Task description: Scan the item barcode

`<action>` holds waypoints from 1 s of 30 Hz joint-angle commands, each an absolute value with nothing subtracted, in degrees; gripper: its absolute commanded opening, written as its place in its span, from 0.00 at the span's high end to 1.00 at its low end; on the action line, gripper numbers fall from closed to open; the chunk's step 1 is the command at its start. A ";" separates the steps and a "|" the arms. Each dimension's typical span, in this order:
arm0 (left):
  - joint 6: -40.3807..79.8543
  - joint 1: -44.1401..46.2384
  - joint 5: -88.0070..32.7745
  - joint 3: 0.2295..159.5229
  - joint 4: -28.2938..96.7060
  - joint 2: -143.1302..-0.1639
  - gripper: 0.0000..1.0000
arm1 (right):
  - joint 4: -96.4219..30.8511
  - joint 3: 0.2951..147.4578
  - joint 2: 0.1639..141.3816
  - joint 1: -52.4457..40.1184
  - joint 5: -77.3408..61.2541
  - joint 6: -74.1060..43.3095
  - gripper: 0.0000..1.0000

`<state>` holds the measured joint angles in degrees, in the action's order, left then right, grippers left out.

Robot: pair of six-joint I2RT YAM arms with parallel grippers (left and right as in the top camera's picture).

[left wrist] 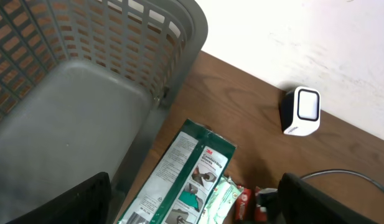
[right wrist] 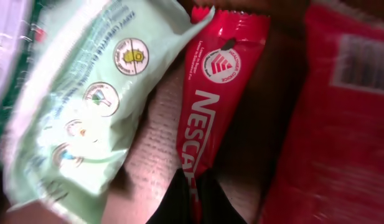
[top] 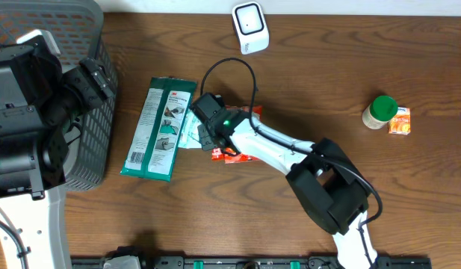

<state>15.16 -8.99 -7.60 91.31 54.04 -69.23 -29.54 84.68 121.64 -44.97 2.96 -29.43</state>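
Observation:
My right gripper (right wrist: 193, 199) is shut on the lower end of a red Nescafe stick (right wrist: 210, 99), which lies on the table between a pale green packet (right wrist: 86, 106) and a larger red pack (right wrist: 341, 124) with a barcode on it. From overhead, the right gripper (top: 208, 139) reaches down at the red items (top: 229, 155), beside the pale green packet (top: 187, 134). The white scanner (top: 250, 27) stands at the far edge of the table. My left gripper (left wrist: 195, 186) hangs open and empty near the basket's edge.
A grey mesh basket (top: 92, 52) fills the far left. A long green 3M pack (top: 159, 127) lies next to it. A green-lidded jar (top: 380, 112) and a small orange box (top: 400, 121) stand at the right. A black cable (top: 237, 67) loops behind the right wrist.

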 commanded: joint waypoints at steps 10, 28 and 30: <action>14.66 -9.21 -7.94 91.31 54.17 -69.23 0.15 | -47.20 87.37 103.09 -29.19 -7.57 -13.89 0.99; 14.66 -9.21 -7.94 91.31 54.17 -69.23 0.15 | -43.75 75.31 109.62 -24.67 7.27 -6.13 0.71; 14.66 -9.21 -7.94 91.31 54.17 -69.23 0.15 | -43.77 75.66 109.60 -24.45 7.25 -6.13 0.52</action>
<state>15.16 -8.99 -7.60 91.31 54.04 -69.23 -43.94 75.00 110.19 -25.08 5.32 -6.83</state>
